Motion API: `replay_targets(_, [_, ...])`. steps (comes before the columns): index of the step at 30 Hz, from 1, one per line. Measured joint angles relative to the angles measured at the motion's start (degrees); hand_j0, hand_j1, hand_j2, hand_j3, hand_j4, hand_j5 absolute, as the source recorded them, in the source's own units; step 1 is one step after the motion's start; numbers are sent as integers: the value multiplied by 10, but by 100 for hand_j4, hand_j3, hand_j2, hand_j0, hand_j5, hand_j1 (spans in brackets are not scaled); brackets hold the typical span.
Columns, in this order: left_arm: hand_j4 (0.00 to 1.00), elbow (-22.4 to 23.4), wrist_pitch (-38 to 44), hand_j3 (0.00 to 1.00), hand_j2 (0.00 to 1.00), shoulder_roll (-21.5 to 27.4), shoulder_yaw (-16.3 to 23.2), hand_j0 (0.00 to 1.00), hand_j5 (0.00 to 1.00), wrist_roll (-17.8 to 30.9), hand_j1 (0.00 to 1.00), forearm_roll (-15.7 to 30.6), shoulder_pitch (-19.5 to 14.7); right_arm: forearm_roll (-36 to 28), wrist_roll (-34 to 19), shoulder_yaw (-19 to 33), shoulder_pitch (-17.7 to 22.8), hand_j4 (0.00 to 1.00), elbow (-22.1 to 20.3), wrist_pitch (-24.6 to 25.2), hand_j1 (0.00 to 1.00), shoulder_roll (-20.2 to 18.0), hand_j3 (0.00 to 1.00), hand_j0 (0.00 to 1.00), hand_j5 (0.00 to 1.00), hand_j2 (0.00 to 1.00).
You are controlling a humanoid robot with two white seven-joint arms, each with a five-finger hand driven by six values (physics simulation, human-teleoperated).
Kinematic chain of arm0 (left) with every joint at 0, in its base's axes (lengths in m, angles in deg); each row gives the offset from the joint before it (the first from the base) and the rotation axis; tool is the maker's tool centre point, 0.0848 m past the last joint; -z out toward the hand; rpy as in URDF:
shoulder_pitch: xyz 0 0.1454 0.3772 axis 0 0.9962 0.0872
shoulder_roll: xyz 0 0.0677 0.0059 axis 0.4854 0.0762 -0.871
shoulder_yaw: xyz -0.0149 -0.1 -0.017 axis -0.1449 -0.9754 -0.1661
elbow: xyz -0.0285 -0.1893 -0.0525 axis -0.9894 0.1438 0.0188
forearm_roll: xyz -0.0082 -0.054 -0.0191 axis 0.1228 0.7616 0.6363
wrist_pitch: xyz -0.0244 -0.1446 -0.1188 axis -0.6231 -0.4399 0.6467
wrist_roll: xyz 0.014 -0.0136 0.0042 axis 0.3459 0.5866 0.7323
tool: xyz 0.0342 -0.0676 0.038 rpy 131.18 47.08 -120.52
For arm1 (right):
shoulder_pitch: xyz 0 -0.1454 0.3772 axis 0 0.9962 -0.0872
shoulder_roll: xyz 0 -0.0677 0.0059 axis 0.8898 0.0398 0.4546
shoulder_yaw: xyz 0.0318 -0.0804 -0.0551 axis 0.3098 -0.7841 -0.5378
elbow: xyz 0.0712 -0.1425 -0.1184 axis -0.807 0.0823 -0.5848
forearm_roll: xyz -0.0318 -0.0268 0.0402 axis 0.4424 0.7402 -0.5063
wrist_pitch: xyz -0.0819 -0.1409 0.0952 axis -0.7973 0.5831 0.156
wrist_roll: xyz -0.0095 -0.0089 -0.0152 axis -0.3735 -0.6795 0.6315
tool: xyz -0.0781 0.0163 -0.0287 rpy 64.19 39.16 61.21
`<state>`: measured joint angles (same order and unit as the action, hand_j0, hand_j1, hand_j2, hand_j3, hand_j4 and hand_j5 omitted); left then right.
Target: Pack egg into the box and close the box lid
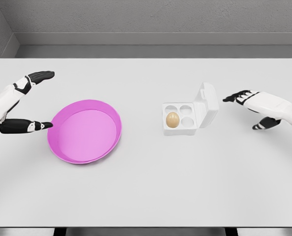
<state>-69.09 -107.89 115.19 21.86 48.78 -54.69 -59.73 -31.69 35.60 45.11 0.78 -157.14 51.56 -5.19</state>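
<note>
Egg (172, 119) already seated in front-left cell of open egg box (184, 119), lid (207, 103) upright, right hand (246, 98) spread and empty nearby; risk: sideways shove sliding box instead of folding lid.

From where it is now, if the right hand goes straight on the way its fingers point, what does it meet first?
Most likely the raised lid of the egg box. The right hand points left toward it over bare table; its height is unclear.
</note>
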Motion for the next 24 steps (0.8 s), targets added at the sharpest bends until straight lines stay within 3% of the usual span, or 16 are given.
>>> replay_targets(24, [100, 4, 0, 100, 100, -1, 11, 100, 100, 0, 100, -1, -3, -1, 0, 1, -4, 100, -63, -55, 100, 3, 100, 100, 100, 100])
